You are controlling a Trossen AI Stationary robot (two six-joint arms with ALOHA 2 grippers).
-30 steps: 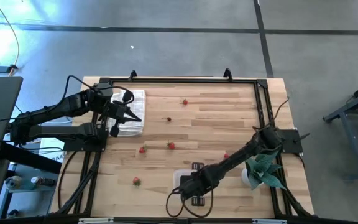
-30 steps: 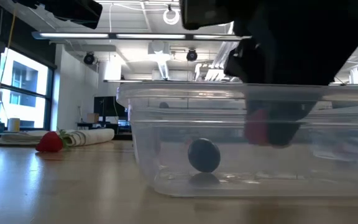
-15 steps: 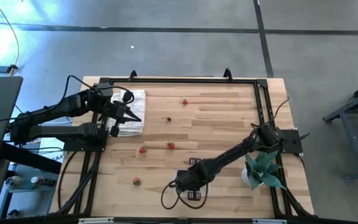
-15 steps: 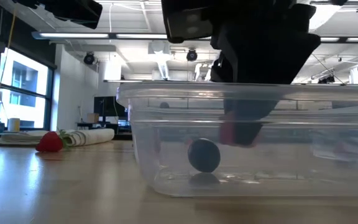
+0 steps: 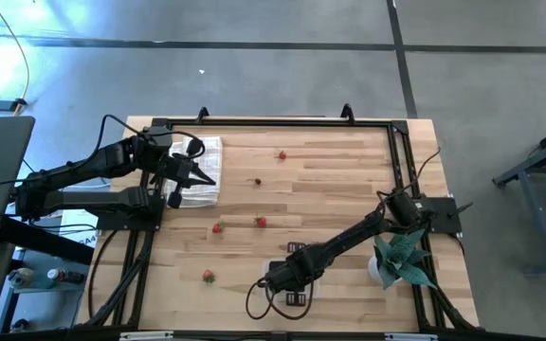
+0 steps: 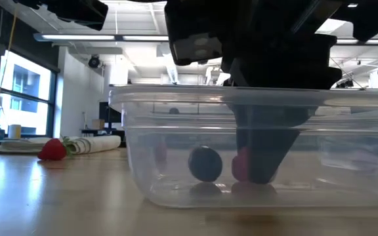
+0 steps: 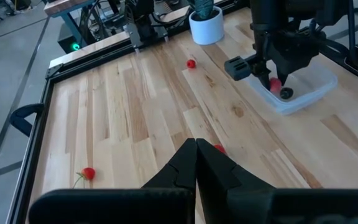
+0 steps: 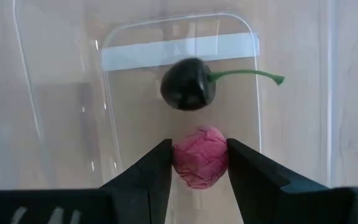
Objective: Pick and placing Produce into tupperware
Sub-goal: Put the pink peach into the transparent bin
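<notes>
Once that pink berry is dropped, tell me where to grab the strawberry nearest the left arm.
Take the strawberry across its red body, coming straight down. It lies alone on bare wood, away from the folded cloth, so nothing crowds it from any side. Its leafy top is too small to judge.

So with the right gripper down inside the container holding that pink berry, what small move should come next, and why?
Probably open the fingers and let go. The right gripper is shut on the pink berry, already low inside the tupperware near its floor, beside the dark cherry. A release there should drop it only slightly; then lift straight up.
</notes>
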